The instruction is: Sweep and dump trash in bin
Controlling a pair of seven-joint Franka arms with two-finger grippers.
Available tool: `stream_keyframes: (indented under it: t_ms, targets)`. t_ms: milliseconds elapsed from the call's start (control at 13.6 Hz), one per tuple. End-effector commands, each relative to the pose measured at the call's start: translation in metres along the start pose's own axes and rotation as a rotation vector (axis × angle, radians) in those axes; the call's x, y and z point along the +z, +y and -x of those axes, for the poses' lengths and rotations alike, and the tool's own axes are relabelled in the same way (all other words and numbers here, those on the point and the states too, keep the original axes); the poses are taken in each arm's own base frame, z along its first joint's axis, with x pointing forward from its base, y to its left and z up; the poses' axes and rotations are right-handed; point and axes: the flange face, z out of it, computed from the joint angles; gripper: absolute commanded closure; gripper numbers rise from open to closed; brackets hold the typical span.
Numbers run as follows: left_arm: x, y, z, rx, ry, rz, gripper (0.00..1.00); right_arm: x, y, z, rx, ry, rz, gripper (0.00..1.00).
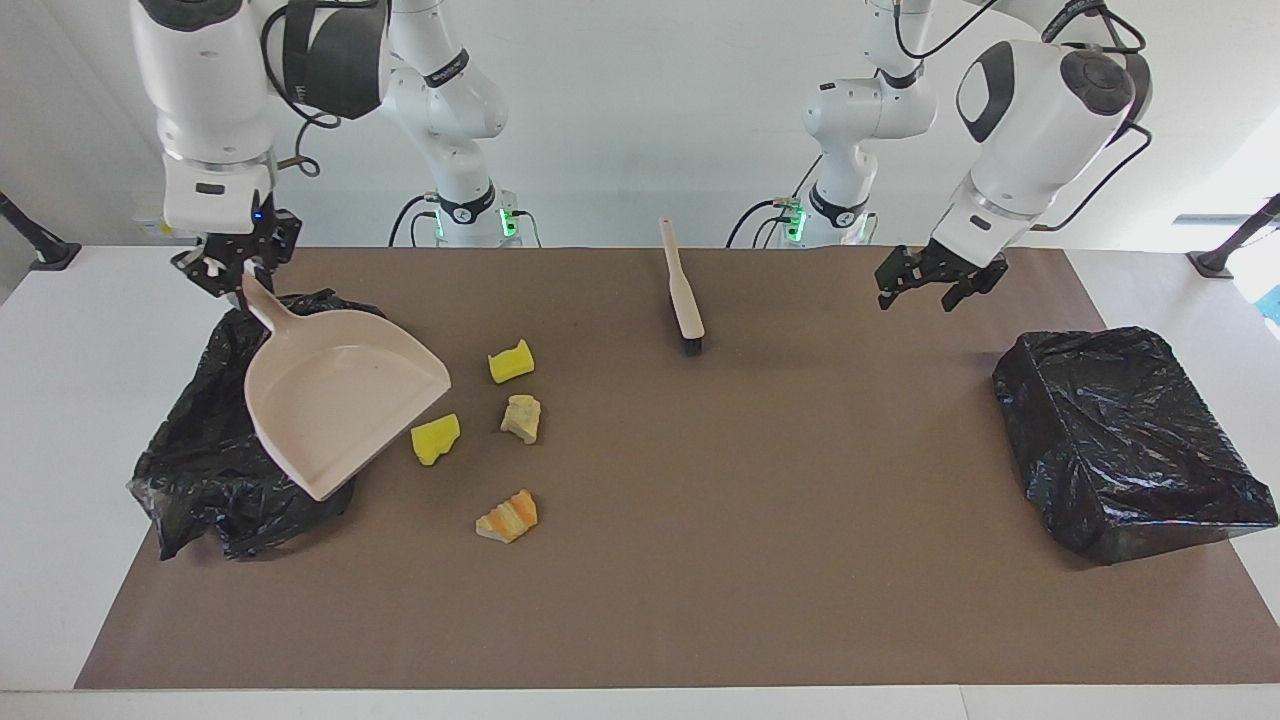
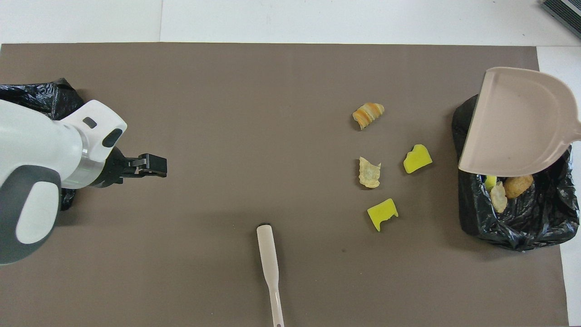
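My right gripper [image 1: 237, 272] is shut on the handle of the beige dustpan [image 1: 340, 400], which hangs tilted and empty over the black-bagged bin [image 1: 215, 460]. In that bin [image 2: 513, 222] lie a brown lump [image 2: 517, 185], a pale lump [image 2: 498, 198] and a yellow scrap [image 2: 489, 181]. On the mat beside the bin rest two yellow sponge chunks [image 1: 511, 361] [image 1: 435, 438], a beige lump [image 1: 521, 417] and an orange-striped wedge [image 1: 508, 516]. My left gripper [image 1: 918, 292] hangs open and empty over the mat toward the left arm's end. The brush [image 1: 683, 290] lies on the mat, apart from both grippers.
A second black-bagged bin [image 1: 1130, 440] stands at the left arm's end of the brown mat [image 1: 760, 520]; in the overhead view my left arm covers part of this second bin [image 2: 41, 97]. The pan [image 2: 517, 122] hides part of the first bin from above.
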Motion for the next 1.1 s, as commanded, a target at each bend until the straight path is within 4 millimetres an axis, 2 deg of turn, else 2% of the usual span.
stream_keyframes:
  t_ms: [0,220,293,366,440,513,659,879,1026]
  targets:
    - [-0.020,-0.011,-0.007,0.076,-0.042,-0.048,0.00,-0.001,-0.059,-0.059,0.297,0.031,-0.127,1.00]
    - [-0.018,-0.019,-0.007,0.066,-0.057,-0.069,0.00,0.014,-0.113,-0.136,0.529,0.074,-0.224,1.00]
    - [-0.018,-0.019,-0.007,0.064,-0.057,-0.069,0.00,0.029,-0.130,-0.162,0.584,0.053,-0.258,1.00]
    - [-0.018,-0.021,-0.006,0.061,-0.060,-0.069,0.00,0.024,-0.144,-0.191,0.651,0.073,-0.308,1.00]
    - [-0.018,-0.020,-0.006,0.061,-0.058,-0.070,0.00,0.029,-0.160,-0.215,0.701,0.061,-0.347,1.00]
    - [-0.018,-0.021,-0.007,0.057,-0.058,-0.069,0.00,0.036,-0.173,-0.234,0.726,0.056,-0.378,1.00]
    - [-0.022,-0.022,-0.009,0.055,-0.033,-0.069,0.00,0.052,-0.213,-0.274,0.736,0.078,-0.405,1.00]
    - [-0.037,-0.019,-0.003,0.057,-0.002,-0.073,0.00,0.074,-0.258,-0.317,0.793,0.108,-0.427,1.00]
    - [-0.074,-0.015,0.010,0.058,0.073,-0.081,0.00,0.082,-0.269,-0.329,0.809,0.109,-0.430,1.00]
